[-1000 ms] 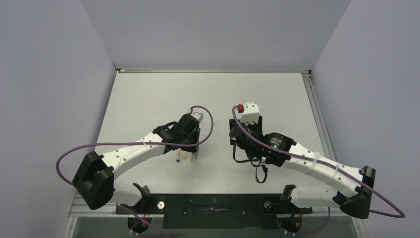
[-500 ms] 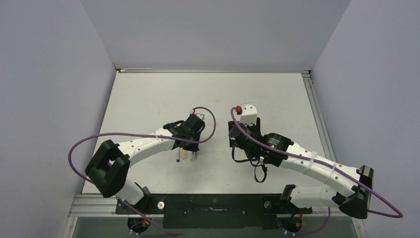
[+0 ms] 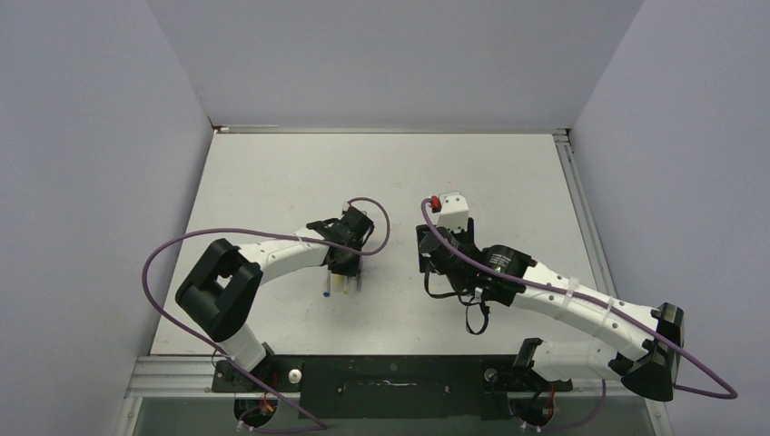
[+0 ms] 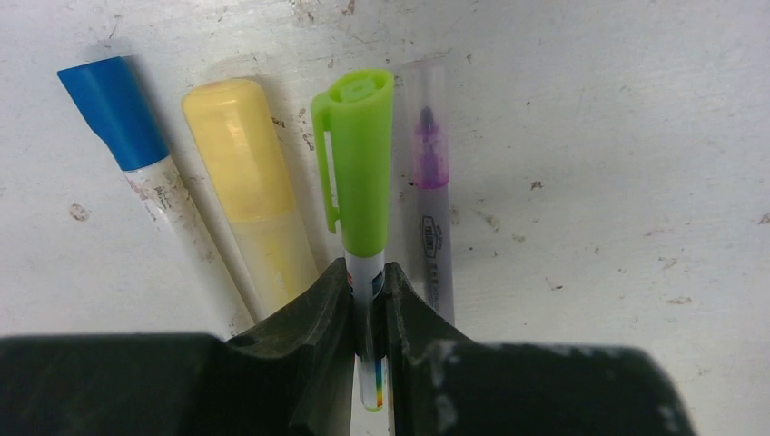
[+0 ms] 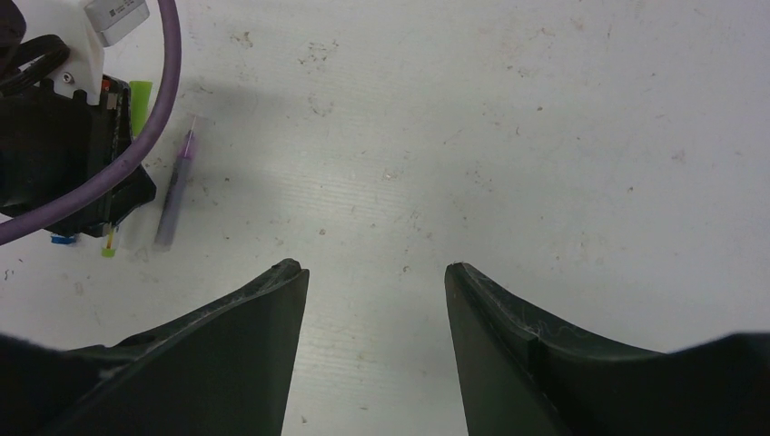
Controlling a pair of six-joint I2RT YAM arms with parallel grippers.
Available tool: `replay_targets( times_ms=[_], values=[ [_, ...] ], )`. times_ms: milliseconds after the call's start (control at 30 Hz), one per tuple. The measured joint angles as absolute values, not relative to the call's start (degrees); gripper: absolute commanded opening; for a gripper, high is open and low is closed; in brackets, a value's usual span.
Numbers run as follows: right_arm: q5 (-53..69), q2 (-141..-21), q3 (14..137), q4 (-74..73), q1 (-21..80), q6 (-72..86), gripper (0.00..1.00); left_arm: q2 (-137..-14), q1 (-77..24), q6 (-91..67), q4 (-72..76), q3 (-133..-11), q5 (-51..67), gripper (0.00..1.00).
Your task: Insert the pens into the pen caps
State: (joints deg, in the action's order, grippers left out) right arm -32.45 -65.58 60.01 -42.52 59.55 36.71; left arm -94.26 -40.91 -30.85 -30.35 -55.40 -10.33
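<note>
Left arm's elbow has swung inward; the left end effector [image 4: 368, 283] clamps the green-capped pen [image 4: 359, 163], lying between the yellow pen [image 4: 243, 173] and purple pen [image 4: 429, 182] on the worktop [image 4: 617, 136], blue pen [image 4: 118, 113] beyond (all four look capped). Right end effector [image 5: 372, 272] gapes empty. Only the release looks left.

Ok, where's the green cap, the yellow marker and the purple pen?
green cap [image 4: 361, 173], left wrist view, middle of its body.
yellow marker [image 4: 243, 173], left wrist view, its upper half.
purple pen [image 4: 428, 165], left wrist view, its purple tip.
</note>
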Motion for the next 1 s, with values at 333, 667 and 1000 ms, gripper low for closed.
replay_targets(
  times_ms=[333, 667, 1000],
  values=[
    [-32.1, -65.6, 60.0, -42.5, 59.2, 36.7, 0.58, -95.9, -40.8, -31.1, -29.1, -55.7, -10.3, 0.23],
    [-31.7, -65.6, 60.0, -42.5, 59.2, 36.7, 0.57, -96.1, -40.8, -31.5, -28.6, -55.8, -10.3, 0.3],
    [-31.2, -65.1, 60.0, -42.5, 59.2, 36.7, 0.59, -95.0, -40.8, -31.4, -30.5, -60.3, -10.3, 0.37]
  ],
)
